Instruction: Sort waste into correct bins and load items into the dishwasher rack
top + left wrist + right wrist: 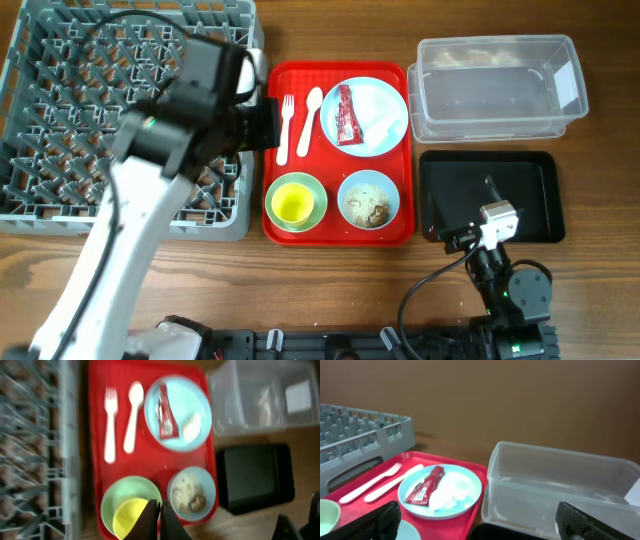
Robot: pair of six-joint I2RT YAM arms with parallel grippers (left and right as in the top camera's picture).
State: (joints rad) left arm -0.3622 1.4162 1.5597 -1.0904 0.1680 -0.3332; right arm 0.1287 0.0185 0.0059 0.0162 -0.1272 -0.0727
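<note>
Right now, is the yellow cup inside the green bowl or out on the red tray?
Inside. In the overhead view the yellow cup sits mouth-up within the pale-green bowl, with the bowl's rim showing all around it.

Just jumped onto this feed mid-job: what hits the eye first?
The bright red serving tray at centre, fully laden, with a red sachet wrapper on its light-blue plate. Then the big left arm slanting across the grey dishwasher rack on the left, its end effector shut.
</note>
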